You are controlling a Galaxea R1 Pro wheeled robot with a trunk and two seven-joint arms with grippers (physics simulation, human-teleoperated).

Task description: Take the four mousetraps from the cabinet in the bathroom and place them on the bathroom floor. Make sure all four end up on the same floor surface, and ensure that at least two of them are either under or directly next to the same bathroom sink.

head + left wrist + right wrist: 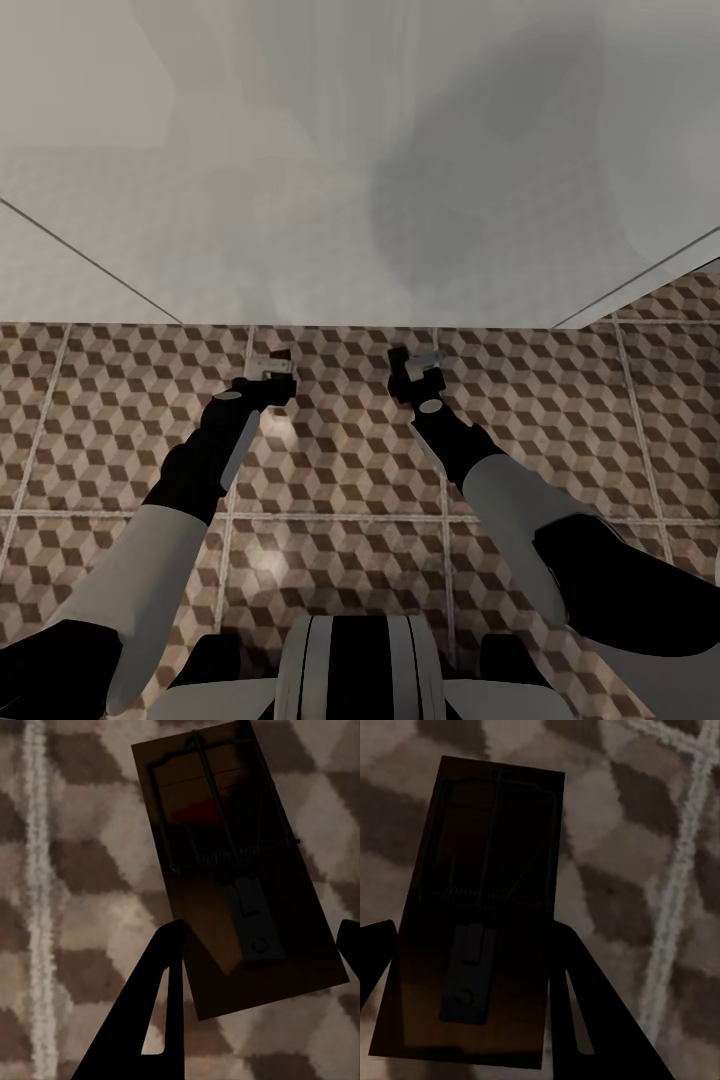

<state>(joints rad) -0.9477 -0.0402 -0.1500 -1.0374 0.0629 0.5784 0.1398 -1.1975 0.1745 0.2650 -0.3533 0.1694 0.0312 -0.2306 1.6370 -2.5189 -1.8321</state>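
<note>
Wrist views: each hand's fingers (161, 1005) (577, 1005) clamp a mousetrap (232, 862) (480, 915).

I see one mousetrap (232, 870) pinched between my left fingers, red mark showing, above the cube-patterned bathroom floor (340, 470). A second mousetrap (480, 915), shadowed, sits between my right fingers.

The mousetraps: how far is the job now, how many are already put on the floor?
None lies on the tiled bathroom floor in these views, so nothing looks finished. In hand: the left gripper is shut on one mousetrap, and the right gripper on a second mousetrap, both above the tiles before a white panel. Left: set these two down, then place the other two.
</note>
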